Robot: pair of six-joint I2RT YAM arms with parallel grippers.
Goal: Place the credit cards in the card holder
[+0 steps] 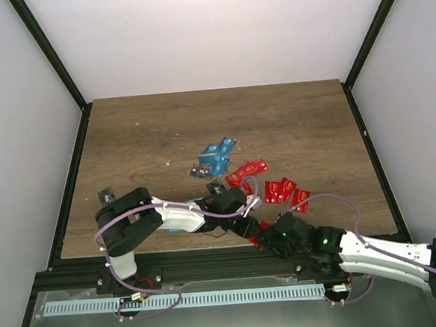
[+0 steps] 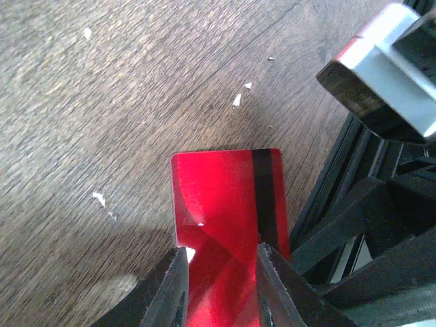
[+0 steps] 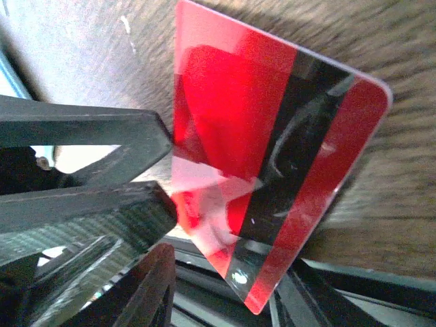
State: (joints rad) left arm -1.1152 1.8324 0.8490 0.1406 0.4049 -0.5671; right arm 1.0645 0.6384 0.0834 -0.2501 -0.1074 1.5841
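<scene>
A red credit card (image 2: pixel 221 204) with a black stripe lies at the table's near edge, partly over the black frame. It also shows in the right wrist view (image 3: pixel 231 116) and from above (image 1: pixel 256 234). My left gripper (image 2: pixel 218 255) has its fingertips on top of this card, jaws a little apart. My right gripper (image 3: pixel 225 266) is open, with the card's overhanging corner between its fingers. From above the left gripper (image 1: pixel 249 221) and the right gripper (image 1: pixel 264 239) meet there. More red cards (image 1: pixel 283 190), blue cards (image 1: pixel 217 156) and black cards (image 1: pixel 200 169) lie mid-table. I cannot pick out the teal card holder.
A second cluster of red cards (image 1: pixel 247 172) lies beside the blue ones. A black card (image 1: pixel 106 194) lies at the table's left edge. The black frame rail (image 1: pixel 210 261) runs along the near edge, under both grippers. White specks (image 2: pixel 237 100) dot the wood.
</scene>
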